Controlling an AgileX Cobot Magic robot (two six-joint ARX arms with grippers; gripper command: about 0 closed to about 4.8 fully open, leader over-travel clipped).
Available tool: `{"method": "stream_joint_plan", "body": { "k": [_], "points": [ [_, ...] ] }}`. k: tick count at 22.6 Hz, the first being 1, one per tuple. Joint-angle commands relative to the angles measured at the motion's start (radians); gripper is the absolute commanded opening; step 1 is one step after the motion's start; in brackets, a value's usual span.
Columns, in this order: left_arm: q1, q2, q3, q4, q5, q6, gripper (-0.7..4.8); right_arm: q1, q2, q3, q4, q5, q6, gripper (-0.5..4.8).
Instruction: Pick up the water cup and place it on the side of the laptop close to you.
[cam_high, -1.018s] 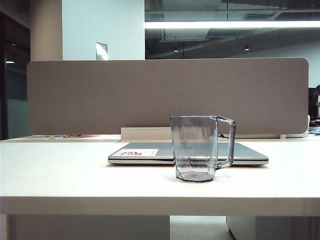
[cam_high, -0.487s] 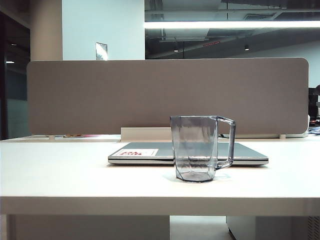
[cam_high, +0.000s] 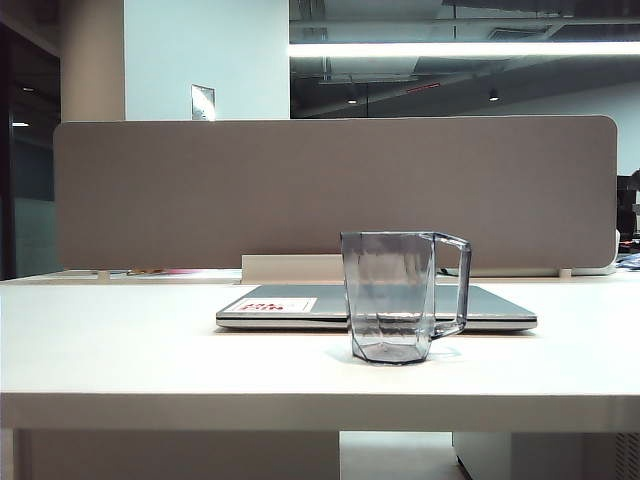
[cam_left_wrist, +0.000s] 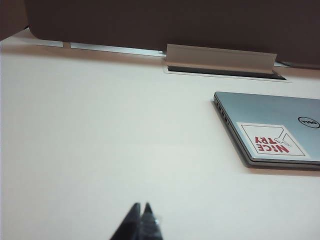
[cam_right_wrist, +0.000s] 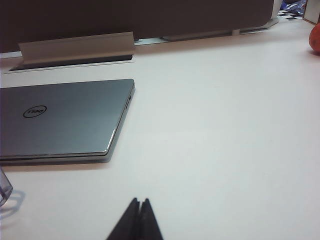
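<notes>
Exterior view, water cup (cam_high: 392, 297) empty, both end effectors (cam_left_wrist: 141, 212) (cam_right_wrist: 139, 207) closed

A: What rests on the white surface (cam_high: 120, 350)?
B: The closed laptop (cam_high: 290, 305) lies flat toward the far side; the water cup (cam_high: 392, 297) stands upright just in front, nearer us.

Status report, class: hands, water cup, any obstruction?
Left hand shut, right hand shut, both clear. Water cup upright before closed laptop. No obstruction.
</notes>
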Motion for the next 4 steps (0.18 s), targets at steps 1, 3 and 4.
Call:
{"method": "stream_joint_plan", "body": {
  "k": [1, 3, 4],
  "points": [
    [-0.001, 0.001, 0.003, 0.013, 0.004, -0.003, -0.03, 0.000, -0.002, -0.006, 0.010, 0.005, 0.000, -0.05],
    [-0.001, 0.001, 0.003, 0.013, 0.004, -0.003, -0.03, 0.000, -0.002, -0.006, 0.010, 0.005, 0.000, -0.05],
    [-0.001, 0.001, 0.003, 0.013, 0.004, -0.003, -0.03, 0.000, -0.002, -0.006, 0.010, 0.005, 0.000, -0.05]
  ]
}}
